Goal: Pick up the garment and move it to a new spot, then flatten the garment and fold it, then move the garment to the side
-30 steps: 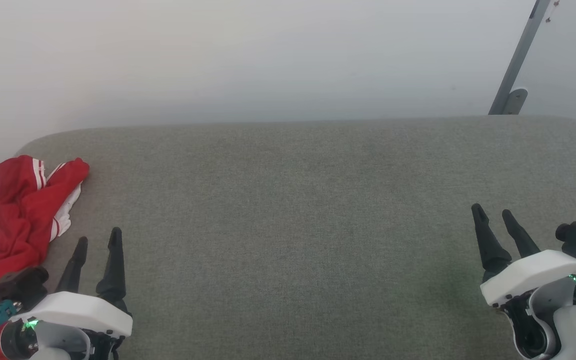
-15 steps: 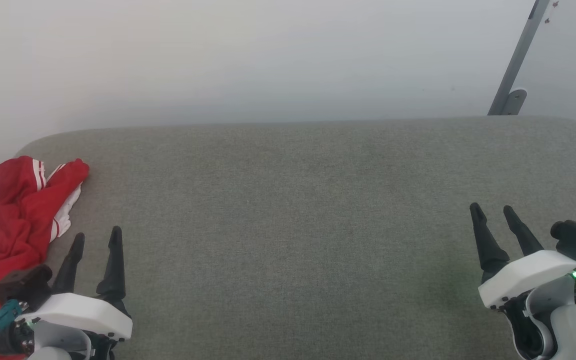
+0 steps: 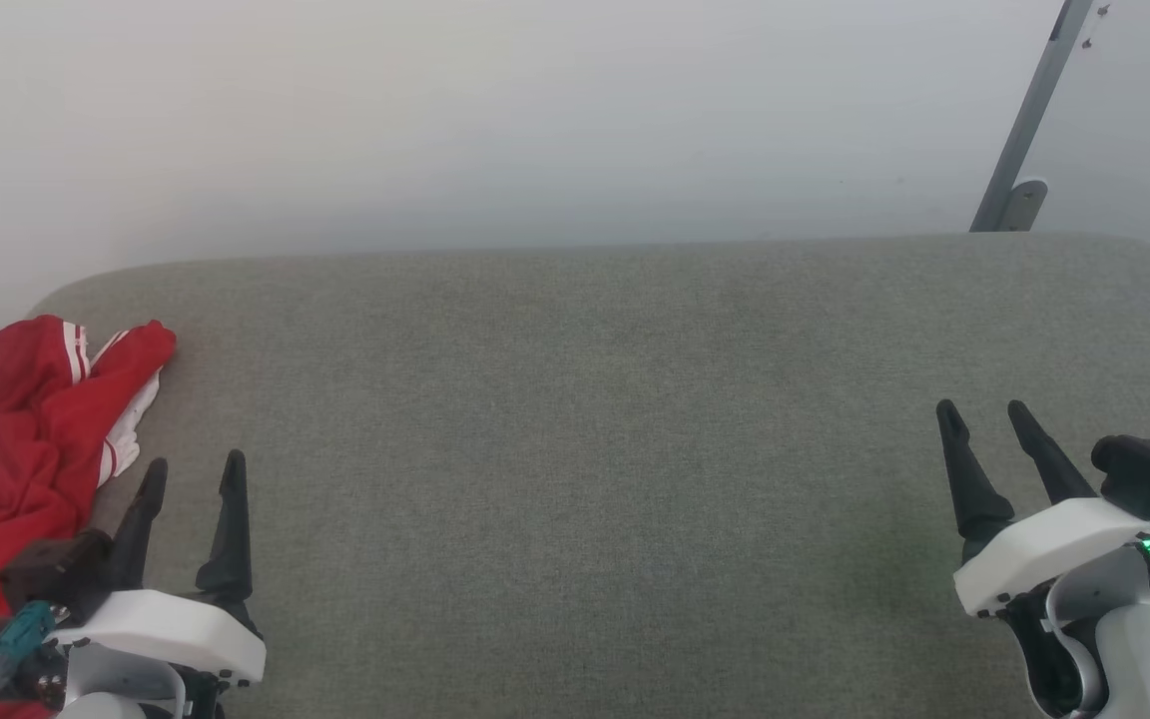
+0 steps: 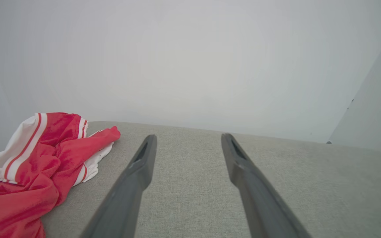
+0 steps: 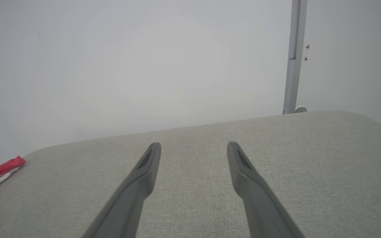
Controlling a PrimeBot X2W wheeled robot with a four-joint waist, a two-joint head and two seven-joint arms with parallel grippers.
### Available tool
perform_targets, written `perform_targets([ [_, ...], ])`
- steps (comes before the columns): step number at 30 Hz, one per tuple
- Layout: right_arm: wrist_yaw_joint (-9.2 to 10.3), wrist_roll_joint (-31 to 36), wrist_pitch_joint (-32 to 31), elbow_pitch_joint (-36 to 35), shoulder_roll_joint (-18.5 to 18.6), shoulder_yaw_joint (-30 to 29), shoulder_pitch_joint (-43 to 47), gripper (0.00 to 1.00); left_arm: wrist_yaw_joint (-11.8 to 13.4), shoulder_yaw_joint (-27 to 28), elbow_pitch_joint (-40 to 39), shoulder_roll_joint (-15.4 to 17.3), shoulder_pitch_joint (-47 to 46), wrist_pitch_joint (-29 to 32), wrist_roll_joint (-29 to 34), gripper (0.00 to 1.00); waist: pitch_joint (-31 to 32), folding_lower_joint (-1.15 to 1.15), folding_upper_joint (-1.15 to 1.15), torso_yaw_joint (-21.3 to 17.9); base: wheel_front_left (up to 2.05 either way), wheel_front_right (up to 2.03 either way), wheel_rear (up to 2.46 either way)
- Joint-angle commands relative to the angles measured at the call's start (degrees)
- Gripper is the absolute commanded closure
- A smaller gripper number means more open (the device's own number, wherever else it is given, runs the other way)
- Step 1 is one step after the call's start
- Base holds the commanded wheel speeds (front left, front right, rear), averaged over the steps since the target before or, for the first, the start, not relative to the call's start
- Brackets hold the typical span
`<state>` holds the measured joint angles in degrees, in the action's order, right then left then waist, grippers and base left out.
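head view has the garment [image 3: 26, 449] bunched in a heap at the far left end of the grey padded bench [image 3: 585, 449]. its left part runs off that view's edge, so i cannot tell whether any of it hangs over the side. the left end effector [image 3: 194, 461] hovers just beside the heap's right flank, fingers spread wide with nothing between them. its left fingertip is close to the red cloth, but i see no contact. the right end effector [image 3: 982, 407] is well apart from the cloth, over the bench's right end, fingers likewise spread and empty.

the step in hand looks like the first one, the pick-up, with no grasp made yet. the next move probably calls for the left end effector to shift left over the heap, come down and close on a thick fold, since a single loose layer could slip out. the stretch of bench between the two end effectors looks a likely new spot, where the right one could reach to help.

the heap's long axis runs near to far along the bench's left end. a red fold tapers to a tip pointing far and right, and a white panel with red stripes lies on the far left. which end is neck or hem i cannot tell.
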<state>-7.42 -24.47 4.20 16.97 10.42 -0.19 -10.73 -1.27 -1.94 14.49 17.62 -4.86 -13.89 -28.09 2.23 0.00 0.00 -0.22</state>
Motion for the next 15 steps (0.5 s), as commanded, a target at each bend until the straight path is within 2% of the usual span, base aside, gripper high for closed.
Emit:
perform_targets([
  [1, -0.12, 1.29, 0.53, -0.46, -0.06, 0.02, 0.36, 0.0, 0.22, -0.17, -0.29, 0.45, 0.27, -0.61, 1.14, 0.0, 0.05, 0.0, 0.0, -0.05, 0.0, 0.0, 0.0],
  [15, -0.08, 3.26, 0.65, -1.33, -0.31, 0.09, 0.66, 0.0, 0.77, -0.77, -0.37, 0.92, 0.69, -1.45, 2.6, 0.0, 0.18, 0.0, 0.0, -0.17, 0.0, 0.0, 0.0],
])
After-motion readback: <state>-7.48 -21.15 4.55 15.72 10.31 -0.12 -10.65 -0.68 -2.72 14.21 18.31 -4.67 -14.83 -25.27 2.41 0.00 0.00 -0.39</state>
